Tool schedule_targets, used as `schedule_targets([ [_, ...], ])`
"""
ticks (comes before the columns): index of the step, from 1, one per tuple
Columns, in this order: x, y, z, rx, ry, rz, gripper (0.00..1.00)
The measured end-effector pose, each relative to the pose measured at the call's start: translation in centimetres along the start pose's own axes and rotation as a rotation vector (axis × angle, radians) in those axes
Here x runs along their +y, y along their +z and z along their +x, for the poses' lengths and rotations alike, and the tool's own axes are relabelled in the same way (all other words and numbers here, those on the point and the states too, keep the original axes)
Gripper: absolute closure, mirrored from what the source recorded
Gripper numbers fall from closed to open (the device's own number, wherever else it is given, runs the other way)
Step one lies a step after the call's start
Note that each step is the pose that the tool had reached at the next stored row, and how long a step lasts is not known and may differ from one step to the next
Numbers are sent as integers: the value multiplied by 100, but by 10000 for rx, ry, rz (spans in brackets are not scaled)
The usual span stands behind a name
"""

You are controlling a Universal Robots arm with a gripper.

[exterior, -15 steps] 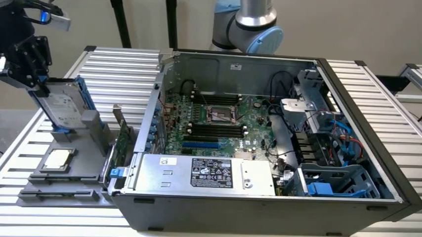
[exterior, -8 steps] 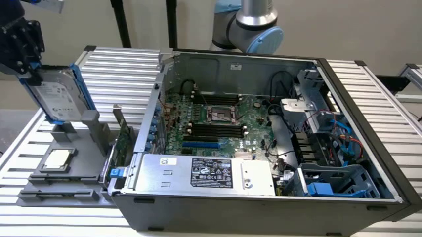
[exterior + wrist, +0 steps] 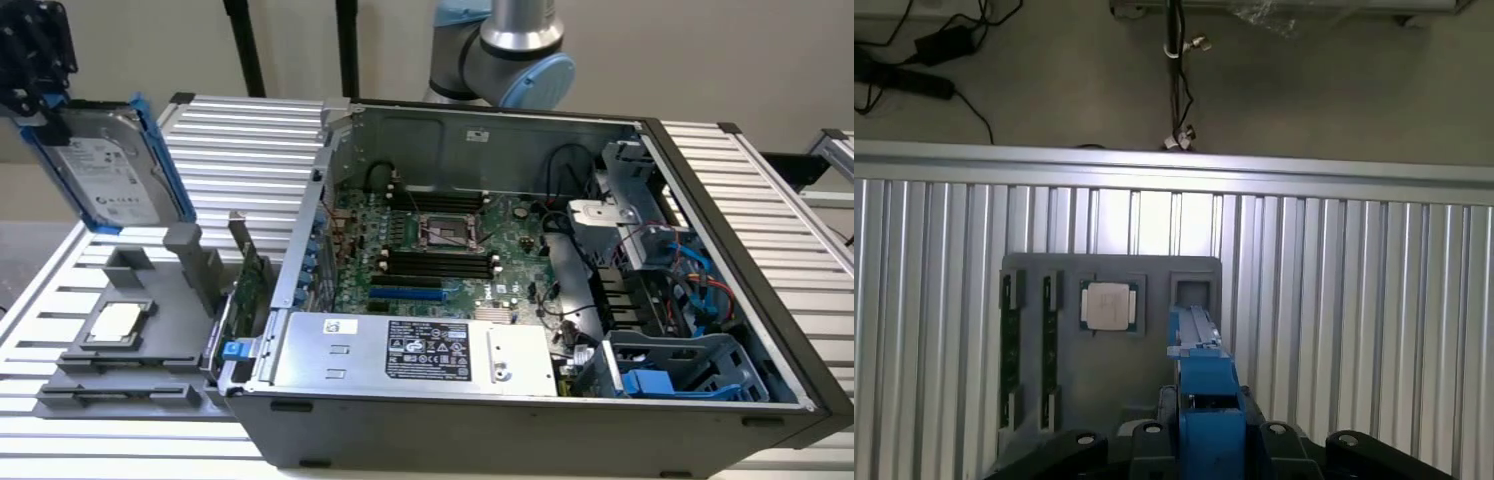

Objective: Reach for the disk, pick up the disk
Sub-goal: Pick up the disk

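The disk [image 3: 118, 165], a silver-grey hard drive with a white label in a bright blue carrier, hangs upright in the air at the exterior view's far left. It is above the grey tray [image 3: 140, 290] and clear of it. My gripper [image 3: 43, 105] is shut on the disk's upper end. In the wrist view the blue carrier edge [image 3: 1204, 390] runs out from between my black fingers [image 3: 1154, 440], and my gripper [image 3: 1206, 445] holds it over the tray [image 3: 1054, 400].
A small square silver chip [image 3: 116, 322] lies in the tray's pocket, also seen as the chip [image 3: 1107, 305]. An open computer case [image 3: 747, 250] with a large silver box [image 3: 414, 350] stands to the exterior view's right. The slatted aluminium table [image 3: 1354, 300] ends at an edge, with floor cables [image 3: 914, 60] beyond.
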State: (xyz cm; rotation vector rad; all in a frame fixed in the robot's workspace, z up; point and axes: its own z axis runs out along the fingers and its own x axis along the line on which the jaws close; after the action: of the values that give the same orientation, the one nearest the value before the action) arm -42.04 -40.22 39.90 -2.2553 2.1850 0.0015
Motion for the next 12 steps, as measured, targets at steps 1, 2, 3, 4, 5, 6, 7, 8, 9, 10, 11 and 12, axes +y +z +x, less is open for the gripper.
schedule_targets([
  [1, -22, -45, 11, -7, 0, 1, 67],
  [2, -45, -90, 23, -12, 0, 1, 67],
  [3, -68, -135, 35, -17, -1, 0, 67],
  [4, -92, -180, 46, -23, -1, 1, 67],
  [5, -116, -226, 58, -29, 0, 2, 67],
  [6, -142, -271, 70, -34, 0, 2, 67],
  [7, -170, -316, 82, -40, 0, 2, 67],
  [8, -201, -363, 95, -46, 0, 1, 67],
  [9, -233, -410, 108, -53, -1, 2, 67],
  [10, -266, -455, 121, -61, -1, 3, 67],
  [11, -302, -496, 134, -69, -1, 2, 67],
  [12, -343, -537, 149, -81, 0, 3, 67],
])
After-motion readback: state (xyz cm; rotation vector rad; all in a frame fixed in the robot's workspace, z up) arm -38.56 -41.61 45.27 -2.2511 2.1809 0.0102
